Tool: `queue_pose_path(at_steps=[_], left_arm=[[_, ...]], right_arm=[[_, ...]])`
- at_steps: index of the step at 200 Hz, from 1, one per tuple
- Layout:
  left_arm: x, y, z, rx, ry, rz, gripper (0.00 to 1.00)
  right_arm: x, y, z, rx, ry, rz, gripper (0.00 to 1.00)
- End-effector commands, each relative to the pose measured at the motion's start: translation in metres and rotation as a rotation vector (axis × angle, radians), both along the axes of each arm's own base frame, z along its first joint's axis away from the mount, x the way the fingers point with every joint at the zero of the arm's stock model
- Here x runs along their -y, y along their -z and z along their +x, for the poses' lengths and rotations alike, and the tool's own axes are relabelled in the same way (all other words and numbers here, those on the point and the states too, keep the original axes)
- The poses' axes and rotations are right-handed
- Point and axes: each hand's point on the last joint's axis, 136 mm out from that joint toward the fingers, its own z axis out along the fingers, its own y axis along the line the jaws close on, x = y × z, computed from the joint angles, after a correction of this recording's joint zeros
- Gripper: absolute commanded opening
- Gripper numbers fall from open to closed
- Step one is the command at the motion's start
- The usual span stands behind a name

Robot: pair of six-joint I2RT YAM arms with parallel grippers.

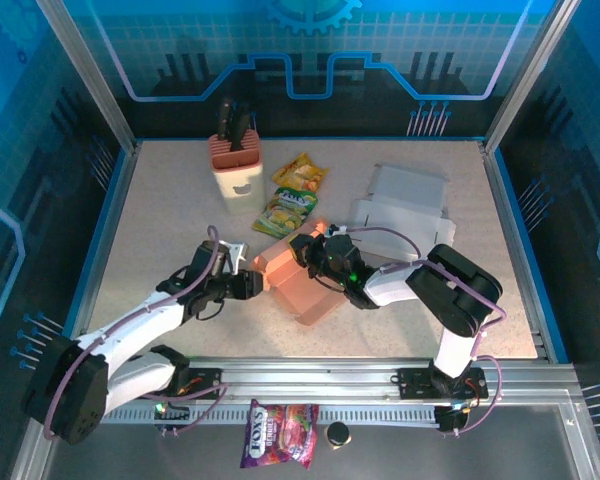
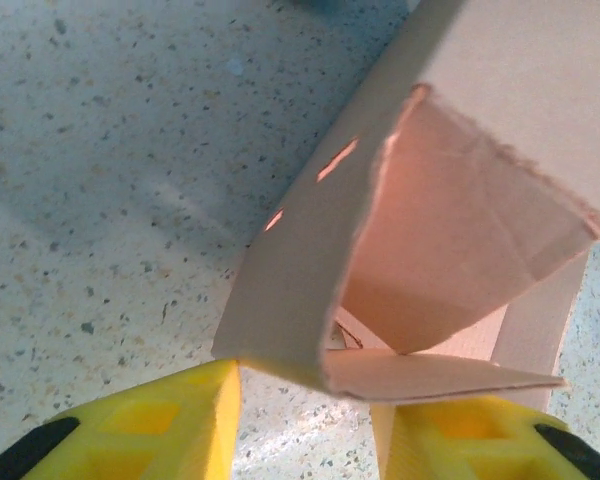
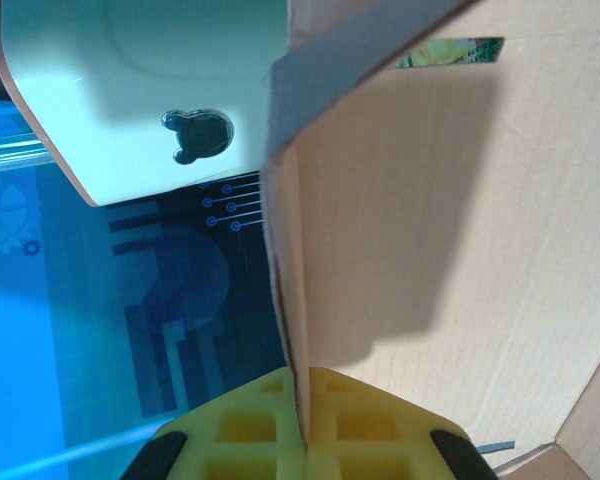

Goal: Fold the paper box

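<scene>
Noting box (image 1: 298, 288) lying mid-desk (image 1: 160, 220), partly folded, between both grippers. Pinching one box wall with right gripper (image 3: 302, 385), fingers closed on the cardboard edge. Hovering left gripper (image 2: 305, 400) at the box's left corner, fingers apart, desk showing between them, nothing clamped.

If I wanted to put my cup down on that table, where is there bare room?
Bare table lies left of the knife block, beyond the left arm. Another patch sits along the back between the snack packets and the white cardboard. The middle is crowded: the left gripper and right gripper meet at the paper box.
</scene>
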Motion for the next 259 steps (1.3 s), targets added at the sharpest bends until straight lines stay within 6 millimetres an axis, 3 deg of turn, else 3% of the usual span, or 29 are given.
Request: queue_pose_path(at_steps=[1, 44, 133, 203, 259], left_arm=[[0.009, -0.015, 0.010, 0.081, 0.059, 0.010, 0.35], [0.025, -0.013, 0.005, 0.095, 0.126, 0.031, 0.30], [0.024, -0.003, 0.020, 0.098, 0.082, 0.077, 0.35], [0.035, -0.005, 0.024, 0.123, 0.088, 0.108, 0.26], [0.024, 0.002, 0.031, 0.128, -0.043, 0.162, 0.27]], right_arm=[[0.001, -0.003, 0.006, -0.001, 0.003, 0.021, 0.00], [0.002, -0.005, 0.009, -0.003, 0.007, 0.029, 0.00], [0.000, -0.001, 0.007, -0.004, 0.001, 0.026, 0.00], [-0.001, 0.001, 0.006, -0.012, 0.002, 0.025, 0.00], [-0.003, 0.003, 0.002, 0.016, 0.033, 0.022, 0.00]])
